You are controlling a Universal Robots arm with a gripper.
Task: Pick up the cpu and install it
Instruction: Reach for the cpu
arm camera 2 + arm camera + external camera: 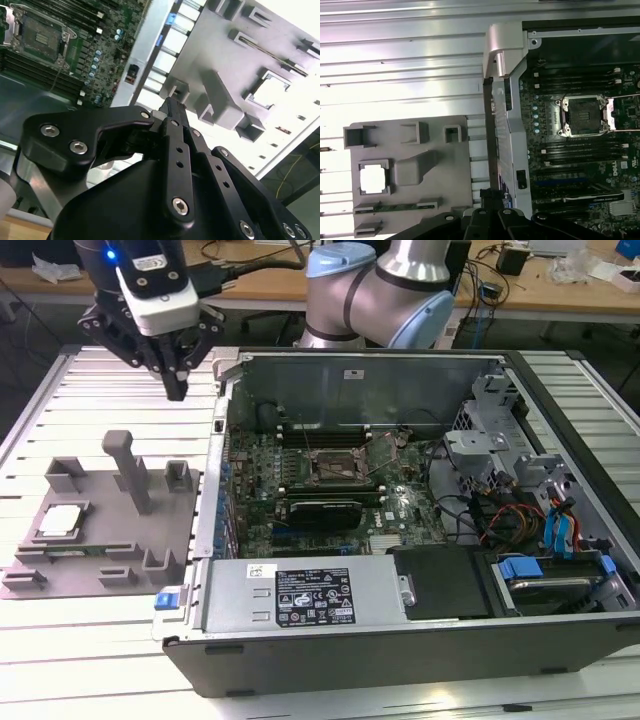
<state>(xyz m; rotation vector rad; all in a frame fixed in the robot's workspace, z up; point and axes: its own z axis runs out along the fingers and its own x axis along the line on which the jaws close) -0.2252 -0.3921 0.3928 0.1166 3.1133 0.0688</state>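
Note:
The cpu (60, 522) is a pale silver square lying flat in a recess of the grey holder plate (105, 575), at the exterior view's left. It shows as a bright square in both wrist views (272, 92) (373, 178). My gripper (177, 390) hangs well above the slatted table, behind the holder plate and just outside the computer case's side wall. Its black fingers (173, 107) are pressed together, shut with nothing between them. Inside the case, the motherboard socket (335, 466) (582, 116) stands with its metal frame lifted open.
The open computer case (400, 640) takes up the middle and the exterior view's right, with cables, drive bays and a power supply. A tall grey post (128, 470) and small blocks rise from the holder plate. The arm's base (375, 290) stands behind the case.

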